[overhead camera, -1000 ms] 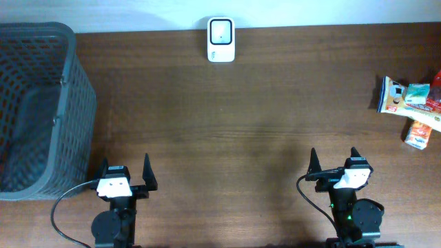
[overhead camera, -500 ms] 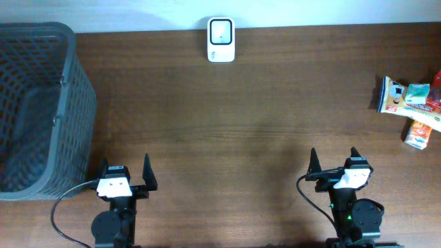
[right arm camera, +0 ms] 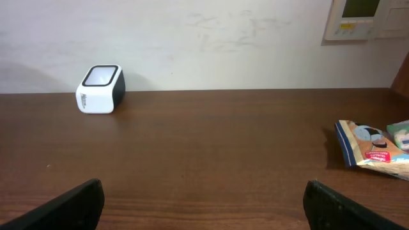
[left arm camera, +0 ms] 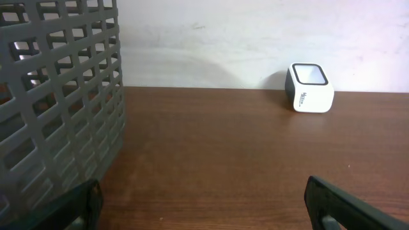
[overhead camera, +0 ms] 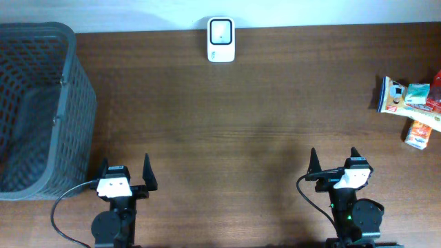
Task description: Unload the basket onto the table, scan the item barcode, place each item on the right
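Plan of the scene. My left tool (overhead camera: 125,165) and my right tool (overhead camera: 333,155) sit at the near edge of the tabletop (overhead camera: 241,124), well apart, one toward each side. The basket (overhead camera: 34,103) stands on the tabletop at the far left, ahead of my left tool and further left. The scanner (overhead camera: 221,40) stands at the back edge, just before the wall (left arm camera: 255,38), roughly midway between the two sides. At the far right lie overlapping packets (overhead camera: 396,95), with a carton (overhead camera: 417,134) just in front of them; both are ahead of my right tool and to its right.
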Controlling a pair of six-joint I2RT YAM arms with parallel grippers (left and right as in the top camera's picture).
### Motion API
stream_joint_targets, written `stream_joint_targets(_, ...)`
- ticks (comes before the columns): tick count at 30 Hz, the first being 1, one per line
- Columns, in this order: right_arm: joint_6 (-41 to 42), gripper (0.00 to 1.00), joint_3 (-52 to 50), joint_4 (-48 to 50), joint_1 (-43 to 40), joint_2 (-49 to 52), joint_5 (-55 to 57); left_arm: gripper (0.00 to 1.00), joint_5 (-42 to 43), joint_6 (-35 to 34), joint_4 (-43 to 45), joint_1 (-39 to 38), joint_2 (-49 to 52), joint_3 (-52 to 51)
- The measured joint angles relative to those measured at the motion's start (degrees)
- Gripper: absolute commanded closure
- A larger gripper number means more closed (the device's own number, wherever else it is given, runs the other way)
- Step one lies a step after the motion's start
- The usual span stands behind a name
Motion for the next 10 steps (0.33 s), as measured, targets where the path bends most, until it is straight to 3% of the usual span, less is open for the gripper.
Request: stream_joint_targets(10, 0.0, 0.02, 0.0, 0.0, 0.0, 0.0, 0.0, 0.01, 0.0, 0.0, 0.0, 0.0, 0.0, 0.0)
